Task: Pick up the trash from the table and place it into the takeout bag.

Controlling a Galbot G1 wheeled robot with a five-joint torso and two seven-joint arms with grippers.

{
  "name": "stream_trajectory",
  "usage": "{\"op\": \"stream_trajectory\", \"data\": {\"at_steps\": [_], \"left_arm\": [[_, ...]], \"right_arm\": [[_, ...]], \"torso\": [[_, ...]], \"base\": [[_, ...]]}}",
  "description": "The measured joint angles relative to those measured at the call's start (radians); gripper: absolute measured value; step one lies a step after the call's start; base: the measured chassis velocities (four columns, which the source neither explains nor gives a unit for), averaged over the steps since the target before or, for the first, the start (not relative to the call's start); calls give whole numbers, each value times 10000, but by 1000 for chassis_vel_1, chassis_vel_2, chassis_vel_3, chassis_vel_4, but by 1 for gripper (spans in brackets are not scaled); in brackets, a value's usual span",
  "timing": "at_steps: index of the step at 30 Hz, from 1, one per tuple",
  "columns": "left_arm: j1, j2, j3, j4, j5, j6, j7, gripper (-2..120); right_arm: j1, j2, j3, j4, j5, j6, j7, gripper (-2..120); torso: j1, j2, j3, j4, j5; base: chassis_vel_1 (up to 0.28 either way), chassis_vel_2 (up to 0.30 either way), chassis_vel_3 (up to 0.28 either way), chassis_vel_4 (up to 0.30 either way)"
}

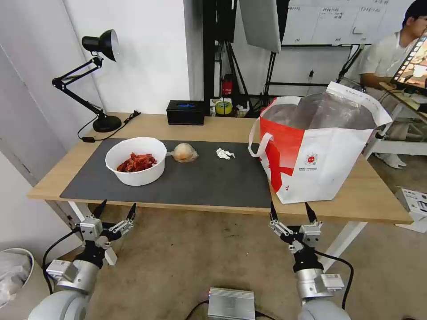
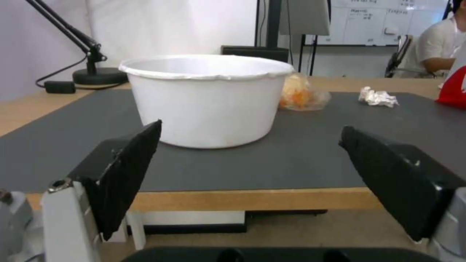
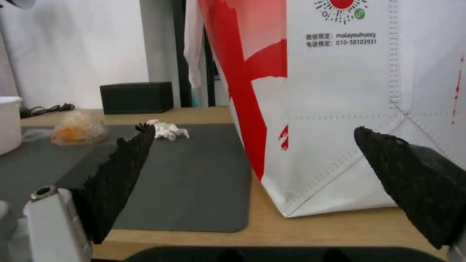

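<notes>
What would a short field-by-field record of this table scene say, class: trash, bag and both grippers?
bowl: white, holds red shells, on the mat's left part
wrapped lump: on the mat beside the bowl
tissue: crumpled, on the mat between lump and bag
bag: upright on the table, mouth open
left gripper: open, before the table edge, facing the bowl
right gripper: open, before the bag

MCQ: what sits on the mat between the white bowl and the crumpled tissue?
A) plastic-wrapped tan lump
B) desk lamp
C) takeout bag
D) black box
A: in the head view the plastic-wrapped tan lump lies on the grey mat, with the white bowl on one side and the crumpled tissue on the other.
</notes>
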Motion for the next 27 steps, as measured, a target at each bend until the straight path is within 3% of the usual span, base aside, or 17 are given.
{"op": "stream_trajectory", "data": {"at_steps": [17,27], "left_arm": [[40,-16,-89,-310,101,93,-38,100],[47,-127,-5,-373,225,126,-56,100]], "right_arm": [[135,-186,-391,2,209,30,5,100],[1326,-580,-1345,-280,518,-204,37,100]], "torso": [[0,0,0,-1,1],[0,0,0,-1,0]], "base": [[0,0,0,0],[0,0,0,0]]}}
